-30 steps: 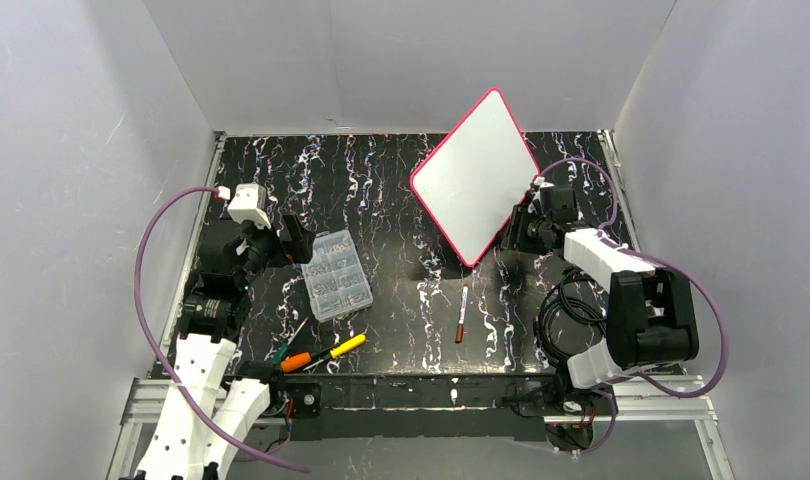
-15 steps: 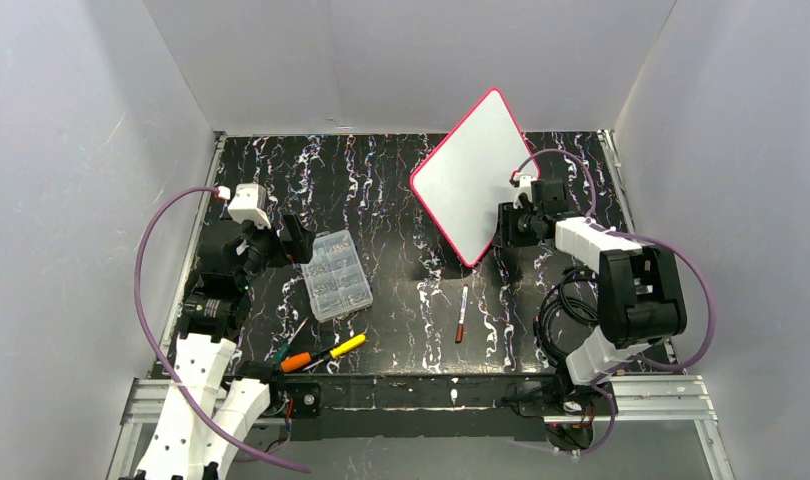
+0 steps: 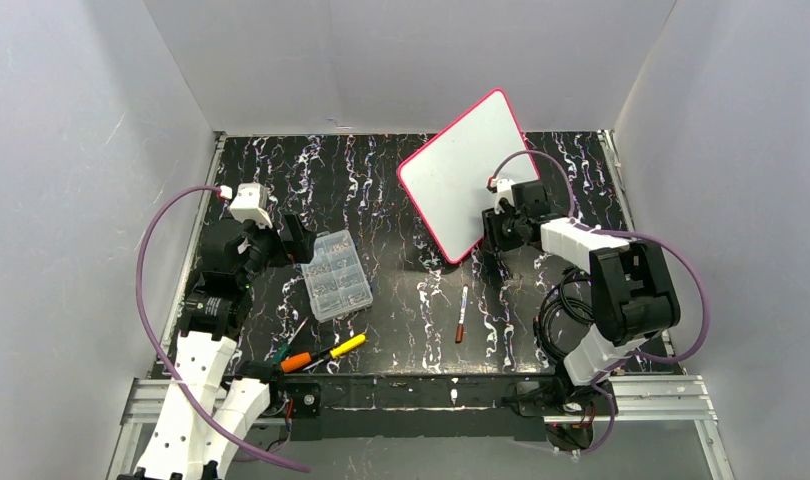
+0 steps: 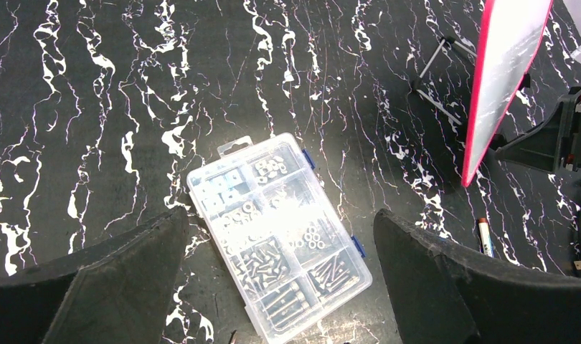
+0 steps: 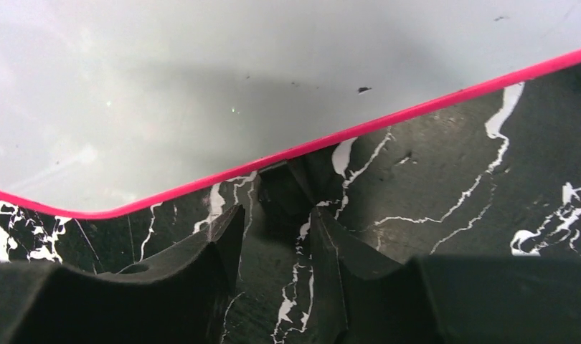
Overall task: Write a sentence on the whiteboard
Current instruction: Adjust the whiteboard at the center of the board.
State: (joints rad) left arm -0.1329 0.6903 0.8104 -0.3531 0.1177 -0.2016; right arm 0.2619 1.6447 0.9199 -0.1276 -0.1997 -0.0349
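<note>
**A:** What is the left tool (image 4: 279,215) doing?

**B:** It is hovering over the left part of the black marbled worktop (image 3: 371,190). Its fingers (image 4: 108,287) are standing wide apart and gripping nothing.

**A:** What is lying beneath it?

**B:** A clear box (image 4: 277,233) of screws and washers is lying flat on the worktop. In the wrist view it is showing between the two fingers.

**A:** And nearer the front edge?

**B:** Two screwdrivers are lying close together beside the left arm's base. One is orange-handled (image 3: 296,361) and the other yellow-handled (image 3: 347,346).

**A:** Moving right?

**B:** A marker (image 3: 462,313) is lying alone near the middle front. It is pointing roughly front to back, with its reddish end toward the arms.

**A:** Where is the board (image 3: 461,175)?

**B:** It is standing tilted at the back, right of the middle, with one corner pointing down and its white face turning toward the front right. The left wrist view is catching it almost edge on. I cannot tell whether the low corner is touching the worktop.

**A:** And the right tool (image 5: 275,210)?

**B:** It is sitting close against the board's lower right edge. Its fingers are standing narrowly apart just under the pink rim, and a dark block is showing between their tips. I cannot tell whether they are gripping anything.
</note>
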